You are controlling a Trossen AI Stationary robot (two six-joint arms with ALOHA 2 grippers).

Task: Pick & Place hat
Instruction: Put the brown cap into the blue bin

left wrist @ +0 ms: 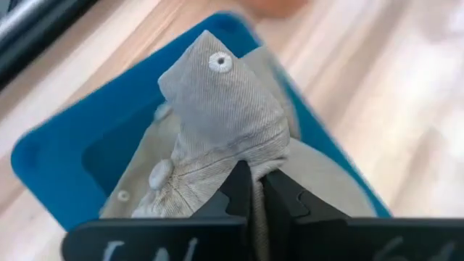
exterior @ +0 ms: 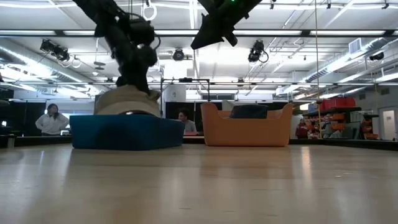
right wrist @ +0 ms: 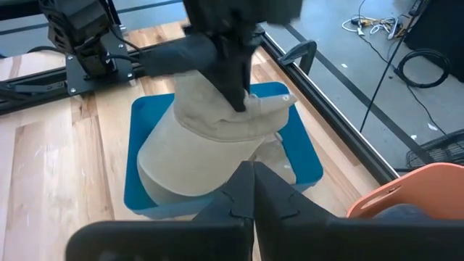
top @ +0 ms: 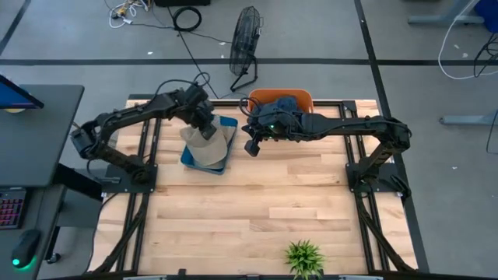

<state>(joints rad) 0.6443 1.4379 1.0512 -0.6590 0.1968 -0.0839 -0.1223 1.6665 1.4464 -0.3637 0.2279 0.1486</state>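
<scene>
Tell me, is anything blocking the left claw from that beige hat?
No. The left gripper is shut on the beige hat, holding it over the blue bin. The right gripper hovers beside it.

**Low view: hat at blue bin, right arm raised**

Left gripper [exterior: 138,81] comes down onto beige hat [exterior: 126,101], which sits atop the blue bin [exterior: 124,132]. Orange bin [exterior: 247,132] just beside it holds something dark [exterior: 249,111]. Right gripper [exterior: 211,31] hangs high above the gap. At least three people [exterior: 52,119] in the background.
</scene>
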